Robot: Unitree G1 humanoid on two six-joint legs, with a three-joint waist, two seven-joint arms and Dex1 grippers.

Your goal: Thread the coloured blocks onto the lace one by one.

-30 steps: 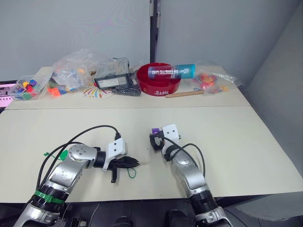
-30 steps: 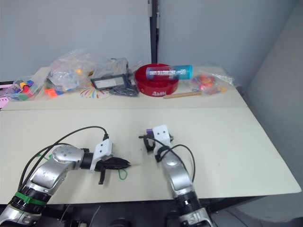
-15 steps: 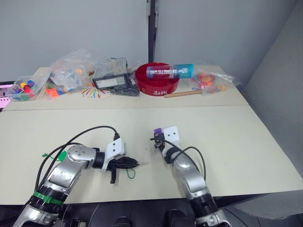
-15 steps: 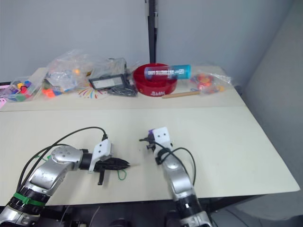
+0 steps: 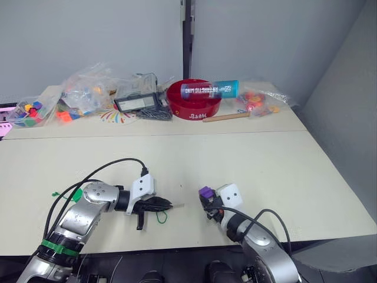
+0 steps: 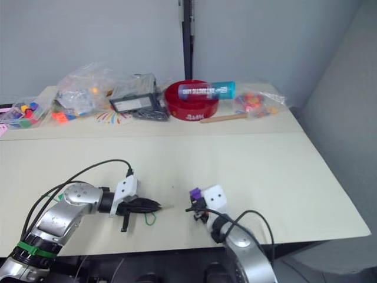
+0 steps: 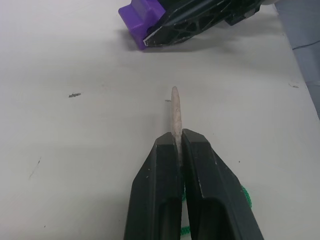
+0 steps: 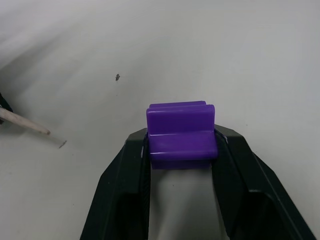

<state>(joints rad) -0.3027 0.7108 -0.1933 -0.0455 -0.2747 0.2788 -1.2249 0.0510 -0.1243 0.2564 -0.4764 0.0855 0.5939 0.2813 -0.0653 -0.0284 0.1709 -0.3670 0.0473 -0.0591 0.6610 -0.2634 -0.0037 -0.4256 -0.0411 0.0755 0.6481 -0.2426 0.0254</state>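
A purple block (image 8: 181,132) sits clamped between the two black fingers of my right gripper (image 8: 181,139), held just above the cream table (image 5: 253,159) near its front edge. To its left, my left gripper (image 7: 179,141) is shut on the lace, whose pale tan tip (image 7: 175,112) sticks out ahead of the fingers and points toward the purple block (image 7: 140,20). A small gap separates tip and block. Under the left gripper (image 5: 166,204) lies a green loop of lace (image 5: 162,217); a short green tail (image 5: 59,193) rests by that arm's elbow.
Along the back of the table stand a red bowl (image 5: 193,103) with a blue tube (image 5: 210,89) across it, clear bags of toys (image 5: 88,88), a box of small coloured cubes (image 5: 26,112) and a wooden stick (image 5: 227,117).
My right gripper has closed on the purple block and drawn it back toward the table's front edge. The left gripper has kept its hold on the lace tip without moving.
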